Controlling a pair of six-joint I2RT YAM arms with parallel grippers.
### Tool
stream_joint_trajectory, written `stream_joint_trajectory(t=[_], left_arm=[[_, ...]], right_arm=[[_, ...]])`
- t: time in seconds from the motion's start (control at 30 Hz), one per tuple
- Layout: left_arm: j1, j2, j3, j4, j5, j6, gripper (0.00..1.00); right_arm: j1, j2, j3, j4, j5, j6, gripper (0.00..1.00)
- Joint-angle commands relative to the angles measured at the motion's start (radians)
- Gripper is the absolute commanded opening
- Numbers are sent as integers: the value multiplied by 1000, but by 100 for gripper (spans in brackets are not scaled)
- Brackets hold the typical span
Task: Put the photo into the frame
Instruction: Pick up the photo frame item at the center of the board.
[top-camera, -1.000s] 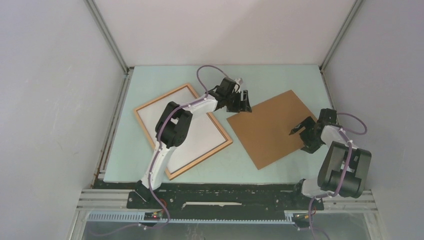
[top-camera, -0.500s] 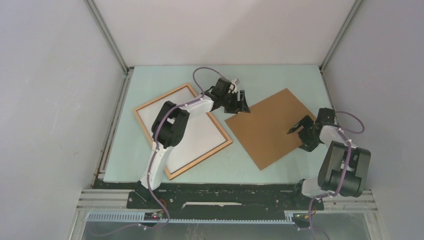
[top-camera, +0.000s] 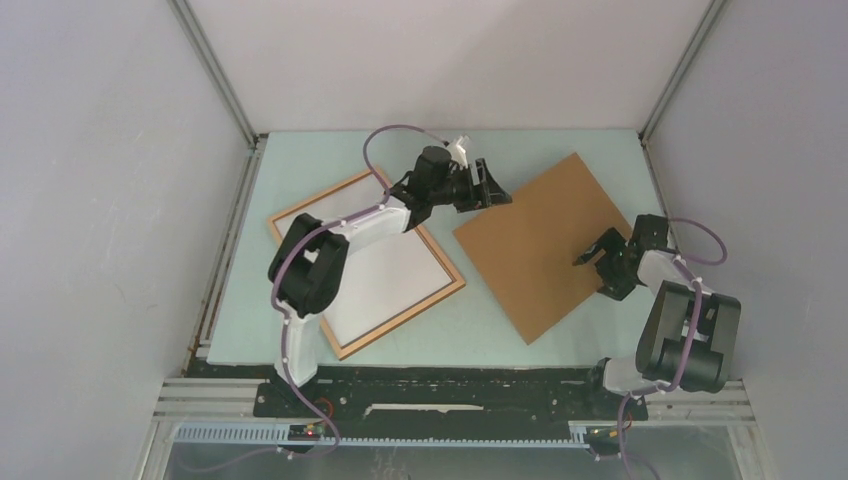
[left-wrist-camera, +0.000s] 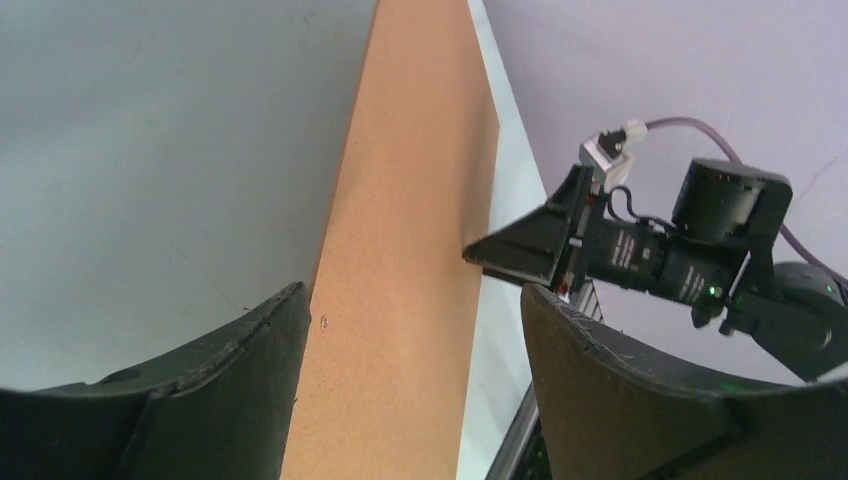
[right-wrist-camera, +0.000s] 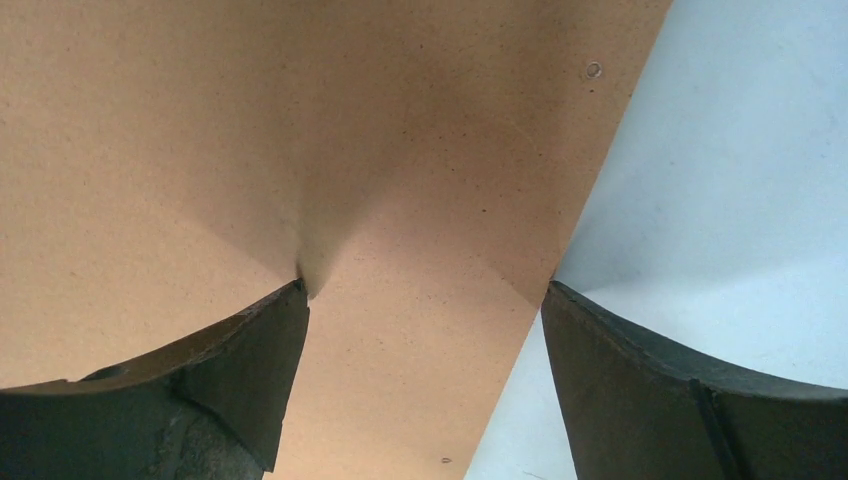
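Lying white back up inside the frame (top-camera: 402, 318) at the left of the desk (top-camera: 480, 335), the photo (top-camera: 395, 280) is judged to be already seated. Its long edges are slanted from near right to far left, and it is crossed from above by the left arm (top-camera: 310, 270). Just right of the frame, the brown backing board (top-camera: 540, 250) is seen apart from it, as a diamond between the two arms. At the board's right edge the right jaws are held spread, and in the left wrist view one tip is shown meeting that edge. Farther back, at the board's far-left edge, the left jaws are likewise held spread, with the board running away between them. The board is held between the two grippers, its far side lifted by the left one. The frame is nearer to the left arm, and the board is judged the piece to be carried leftward over the photo.
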Motion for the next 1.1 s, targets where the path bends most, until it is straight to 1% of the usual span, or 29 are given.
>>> stream_joint_trajectory(t=[0.0,0.1,0.17,0.3,0.4,0.47,0.53,0.57,0.7,0.8,0.9,1.07], left_arm=[[-97,-125,-156,77,120,-107,74],[-96,-171,-215,74,125,-102,74],[-96,-196,-264,105,133,-121,74],[-98,-247,-374,197,136,-178,73],[-106,-277,-450,306,137,-244,68],[-117,-282,-457,315,129,-256,62],[-129,-284,-466,324,121,-275,53],[-135,-289,-475,341,115,-287,50],[-159,-325,-513,389,73,-313,46],[-163,-344,-537,410,47,-339,43],[-163,-349,-551,460,43,-378,42],[-162,-331,-533,459,56,-412,43]], right_arm=[[78,58,-28,91,-160,5,92],[106,73,-28,109,-174,10,92],[125,81,-28,113,-181,9,92],[157,76,-29,108,-179,1,92],[173,71,-28,109,-178,-2,92],[182,71,-28,113,-181,-1,92],[191,74,-28,115,-182,1,92],[197,75,-29,117,-178,1,92],[224,88,-29,135,-194,6,92],[257,91,-29,140,-173,2,92],[287,88,-29,143,-168,-7,92],[300,83,-29,155,-164,-4,91]])
